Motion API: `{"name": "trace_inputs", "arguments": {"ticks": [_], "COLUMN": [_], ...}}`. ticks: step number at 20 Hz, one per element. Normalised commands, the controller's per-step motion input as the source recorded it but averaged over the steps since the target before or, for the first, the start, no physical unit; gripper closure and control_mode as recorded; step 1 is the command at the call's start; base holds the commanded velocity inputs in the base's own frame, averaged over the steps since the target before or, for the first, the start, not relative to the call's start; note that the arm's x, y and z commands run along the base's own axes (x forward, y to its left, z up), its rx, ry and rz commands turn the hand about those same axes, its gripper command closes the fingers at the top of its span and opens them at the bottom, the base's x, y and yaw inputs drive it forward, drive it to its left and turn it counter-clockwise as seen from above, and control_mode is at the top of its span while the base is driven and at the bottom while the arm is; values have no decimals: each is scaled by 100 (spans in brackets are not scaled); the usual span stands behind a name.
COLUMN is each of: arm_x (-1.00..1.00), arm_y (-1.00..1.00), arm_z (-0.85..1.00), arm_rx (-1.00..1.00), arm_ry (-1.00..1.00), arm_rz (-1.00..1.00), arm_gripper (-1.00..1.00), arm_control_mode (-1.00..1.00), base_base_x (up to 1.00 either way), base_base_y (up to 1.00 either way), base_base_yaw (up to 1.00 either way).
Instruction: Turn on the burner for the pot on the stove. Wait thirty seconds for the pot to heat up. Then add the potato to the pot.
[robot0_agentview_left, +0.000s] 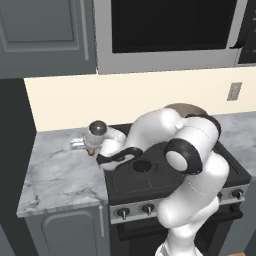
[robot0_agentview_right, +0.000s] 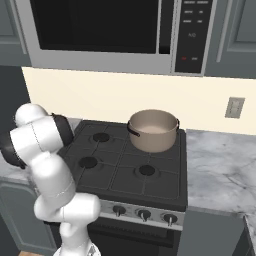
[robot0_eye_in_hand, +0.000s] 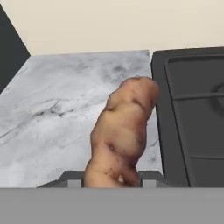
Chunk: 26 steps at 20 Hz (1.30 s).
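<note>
The orange-brown potato (robot0_eye_in_hand: 124, 131) stands between my fingertips in the hand view, just above the marble counter (robot0_eye_in_hand: 57, 113) and left of the stove's edge (robot0_eye_in_hand: 192, 113). My gripper (robot0_eye_in_hand: 111, 181) is shut on the potato. In the left base view the gripper (robot0_agentview_left: 80, 145) reaches left over the counter, with a bit of the potato (robot0_agentview_left: 91, 151) under it. The tan pot (robot0_agentview_right: 152, 130) sits on the back right burner of the black stove (robot0_agentview_right: 125, 165), lidless, with its dark handle to the left. My arm hides most of the pot (robot0_agentview_left: 186, 108) in the left base view.
Small dark knobs (robot0_agentview_right: 144, 215) line the stove's silver front panel. A microwave (robot0_agentview_right: 110, 30) hangs above the stove. Marble counter (robot0_agentview_right: 220, 170) runs to the right of the stove, and a wall outlet (robot0_agentview_right: 234, 107) is behind it.
</note>
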Motion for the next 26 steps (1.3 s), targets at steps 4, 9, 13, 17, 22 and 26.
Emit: {"name": "trace_inputs", "arguments": {"ticks": [4, 9, 13, 17, 22, 26], "arm_x": [-70, -85, -100, -88, -65, -40], "arm_y": [-17, -35, -56, -79, -92, -100], "arm_z": [98, 100, 100, 100, 100, 72], "arm_rx": [0, 0, 0, 0, 0, 0], "arm_ry": [-31, -26, -17, -3, 9, 20], "arm_rz": [-15, -21, -22, -23, -29, -26], "arm_gripper": [100, 100, 100, 100, 100, 100], "arm_control_mode": [-100, -100, -100, -100, -100, -100], "base_base_x": [0, 0, 0, 0, 0, 0], "base_base_y": [0, 0, 0, 0, 0, 0], "base_base_yaw": [0, 0, 0, 0, 0, 0]}}
